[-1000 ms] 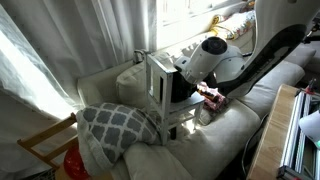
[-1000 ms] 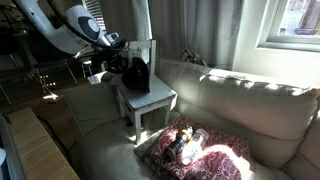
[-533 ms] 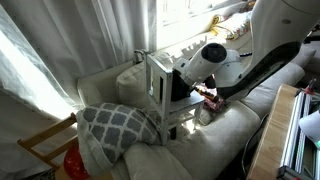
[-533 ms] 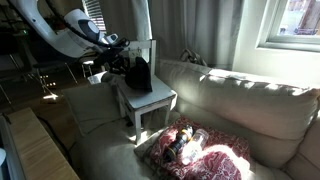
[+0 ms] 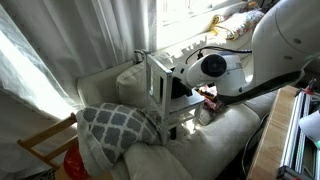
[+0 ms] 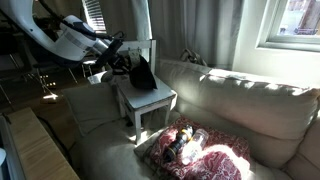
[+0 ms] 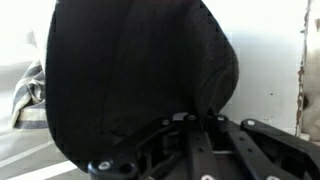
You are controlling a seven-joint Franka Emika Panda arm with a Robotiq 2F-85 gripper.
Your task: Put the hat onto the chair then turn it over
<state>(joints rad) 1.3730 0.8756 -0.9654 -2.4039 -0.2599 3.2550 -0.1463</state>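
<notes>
The black hat (image 7: 130, 70) fills the wrist view, standing on edge with its brim pinched between my fingers. My gripper (image 7: 190, 120) is shut on that brim. In an exterior view the hat (image 6: 141, 74) is tilted over the seat of the white chair (image 6: 152, 100), with my gripper (image 6: 125, 68) at its side by the chair's back. In an exterior view the chair's slatted back (image 5: 158, 85) hides most of the hat (image 5: 183, 89); my arm reaches in from the right.
The chair stands on a pale sofa (image 6: 240, 95). A red-patterned cloth (image 6: 195, 145) lies on the sofa seat beside the chair. A grey patterned cushion (image 5: 120, 125) and a bare wood chair frame (image 5: 45, 140) are at the sofa's end. A wooden table (image 6: 40, 150) stands in front.
My arm has swung lower and turned the wrist. The hat in my grip has tipped further over on the chair seat.
</notes>
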